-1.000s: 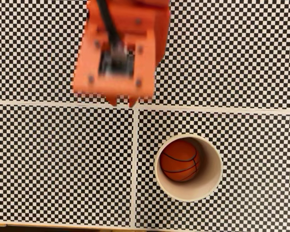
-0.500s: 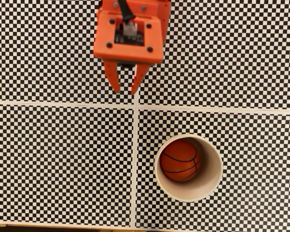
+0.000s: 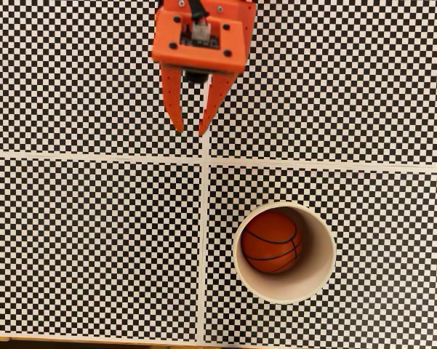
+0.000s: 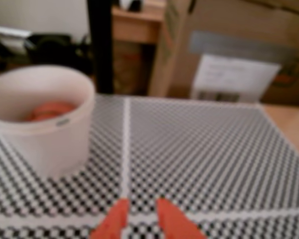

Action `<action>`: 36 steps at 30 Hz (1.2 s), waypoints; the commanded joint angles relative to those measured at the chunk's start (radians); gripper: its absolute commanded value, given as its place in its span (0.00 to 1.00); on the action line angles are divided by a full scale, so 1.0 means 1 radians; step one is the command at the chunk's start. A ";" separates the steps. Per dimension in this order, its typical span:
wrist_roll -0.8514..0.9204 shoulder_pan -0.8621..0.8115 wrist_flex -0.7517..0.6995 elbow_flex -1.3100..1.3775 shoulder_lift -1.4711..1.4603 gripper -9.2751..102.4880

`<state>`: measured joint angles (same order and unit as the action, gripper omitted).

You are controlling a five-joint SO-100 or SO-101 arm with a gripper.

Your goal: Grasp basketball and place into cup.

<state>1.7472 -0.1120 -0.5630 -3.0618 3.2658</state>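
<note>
The small orange-red toy basketball [image 3: 271,241] with black seams sits inside the round cream-white paper cup [image 3: 318,279], so the placing looks done. The orange two-finger gripper [image 3: 190,129] hangs empty above the checkered mat [image 3: 73,233], its tips slightly parted, well apart from the cup. Any retreat should stay high and away from the thin rim, lest the cup tip.

The fixed view is bright, evenly lit and sharp: the checker pattern of the counter [image 3: 94,240] stays crisp to every edge, with no glare and no visible bending of the white lines. The basketball [image 3: 270,241] throws a soft shadow onto the inner wall of the cup [image 3: 318,265], darkest beside the ball. The wrist view is dimmer, cooler and soft all over. The claw [image 4: 139,209] tips at the bottom edge are smeared, the checks shimmer into moiré, and the cardboard boxes [image 4: 229,50] beyond the counter's far edge are out of focus.
</note>
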 commanded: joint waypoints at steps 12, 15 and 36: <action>-0.034 0.021 -0.002 -0.112 0.023 0.08; -0.054 0.028 -0.072 -0.112 0.023 0.08; -0.296 0.153 -0.617 -0.112 0.025 0.08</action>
<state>1.4680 0.0184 -1.1536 -3.1385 3.2889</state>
